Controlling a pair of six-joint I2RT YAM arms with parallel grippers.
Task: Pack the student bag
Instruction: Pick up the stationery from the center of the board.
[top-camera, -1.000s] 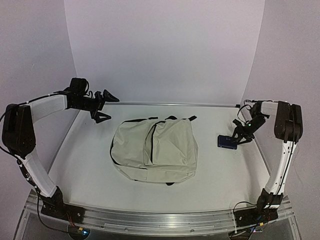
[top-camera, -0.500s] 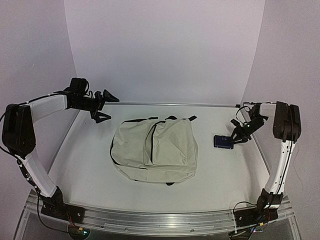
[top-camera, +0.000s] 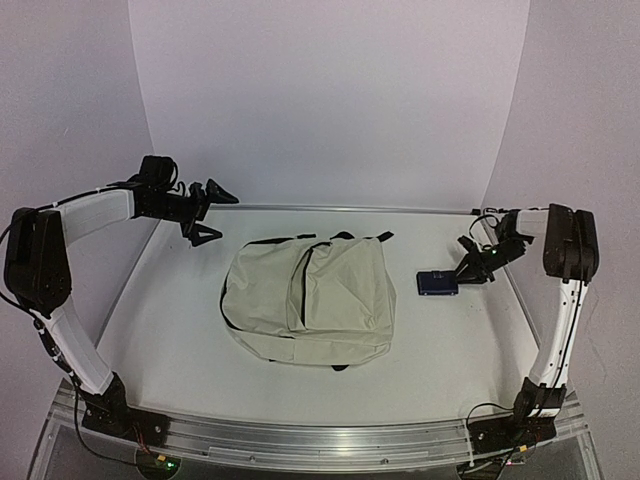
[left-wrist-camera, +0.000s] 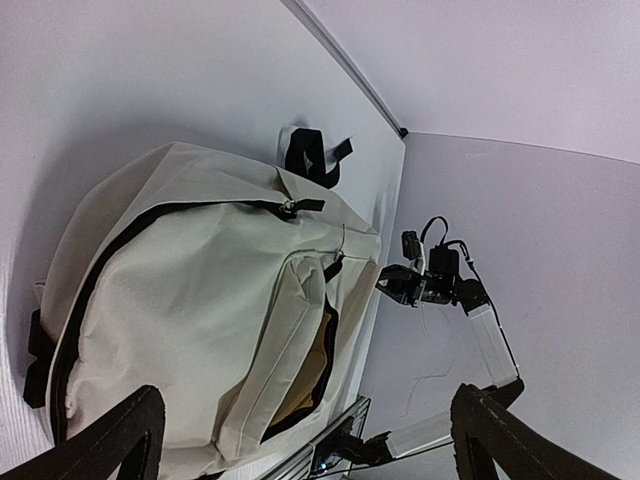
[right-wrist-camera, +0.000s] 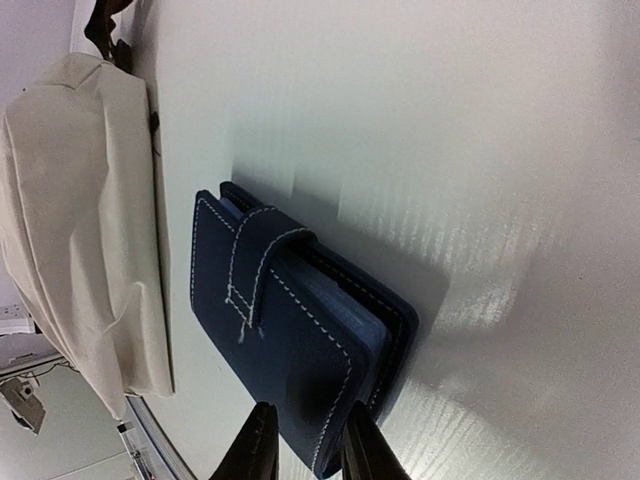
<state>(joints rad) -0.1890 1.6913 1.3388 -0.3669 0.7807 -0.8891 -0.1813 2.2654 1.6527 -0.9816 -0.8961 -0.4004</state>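
We note bag flat at centre of table, one zip agape. R gripper closing on wallet edge at bag's 3 o'clock, we judge for loading. L gripper spread wide at 10 o'clock, prob. to hold opening.

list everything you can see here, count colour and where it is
student bag: one, cream-beige with black zips and straps, lying flat mid-table, one zip open
wallet: one, dark blue with white stitching, right of the bag and apart from it
table: one, white, under everything
backdrop: one, white, behind and at both sides of the table
left gripper: one, black, open, hovering at the far left beyond the bag, holding nothing
right gripper: one, black, closing on the wallet's right end
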